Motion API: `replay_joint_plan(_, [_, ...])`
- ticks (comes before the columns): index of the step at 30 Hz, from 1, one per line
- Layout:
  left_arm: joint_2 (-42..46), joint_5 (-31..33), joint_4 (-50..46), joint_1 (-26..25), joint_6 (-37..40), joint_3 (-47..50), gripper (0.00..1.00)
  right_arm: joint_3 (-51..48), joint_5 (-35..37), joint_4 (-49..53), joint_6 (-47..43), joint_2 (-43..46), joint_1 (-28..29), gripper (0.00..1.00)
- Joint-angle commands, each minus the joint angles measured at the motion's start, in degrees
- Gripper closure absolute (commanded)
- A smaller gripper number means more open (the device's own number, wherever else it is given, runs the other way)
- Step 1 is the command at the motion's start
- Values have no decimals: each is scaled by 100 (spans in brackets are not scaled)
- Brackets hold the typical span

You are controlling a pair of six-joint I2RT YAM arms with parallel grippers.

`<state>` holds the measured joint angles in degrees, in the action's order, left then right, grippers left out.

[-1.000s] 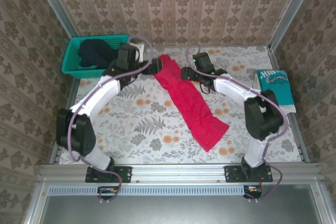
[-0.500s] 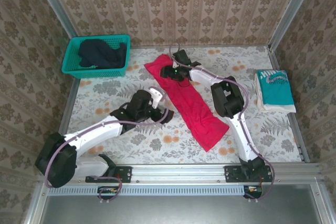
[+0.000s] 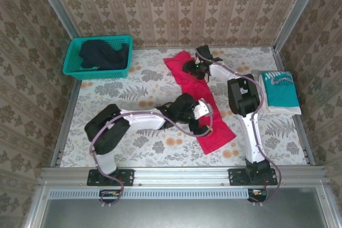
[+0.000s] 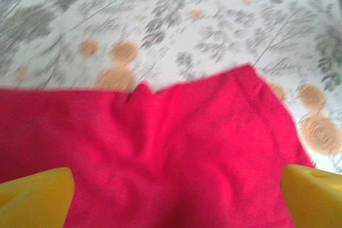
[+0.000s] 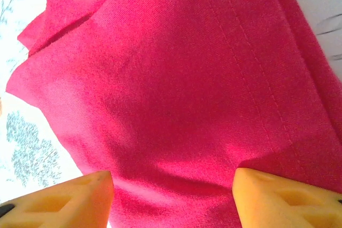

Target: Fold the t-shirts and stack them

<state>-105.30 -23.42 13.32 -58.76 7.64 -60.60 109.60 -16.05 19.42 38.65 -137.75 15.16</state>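
Observation:
The red-pink t-shirt [image 3: 199, 102] lies as a long crumpled strip running from the far middle of the table toward the near right. My left gripper [image 3: 202, 117] hovers open over its near part, and red cloth [image 4: 176, 148] shows between the wide yellow fingertips [image 4: 37, 196]. My right gripper [image 3: 192, 68] is at the shirt's far end, jaws apart just above the red cloth [image 5: 171, 78]. A folded teal t-shirt [image 3: 279, 90] with white print rests at the right edge. The dark navy t-shirt [image 3: 101, 54] is bunched in the basket.
A teal plastic basket [image 3: 80, 71] stands at the far left corner. Metal frame posts and patterned walls close in the table on three sides. The floral tablecloth [image 3: 123, 92] is bare on the left half.
My left arm swung from beside the basket down and across to the red t-shirt's near part. My right gripper stayed at the far end with jaws narrowing, and that end shifted.

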Motion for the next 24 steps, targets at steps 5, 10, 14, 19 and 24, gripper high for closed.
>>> replay_joint_plan(5, [-911,-1558,-933,-49,1065,-879,2,-557,305,295,47,218,-332,37])
replay_joint_plan(10, [-1211,-1557,-2139,35,1831,-1202,11,-589,280,297,29,290,-493,37])
replay_joint_plan(14, [-1435,-909,-2890,71,2254,-1517,24,-662,304,280,25,387,-548,37])
replay_joint_plan(19, [-1424,-894,-3300,402,2356,-1260,24,-858,329,227,-14,555,-632,37])
replay_joint_plan(24, [-1004,-890,-3295,694,2329,-601,22,-686,342,383,-188,470,-668,37])
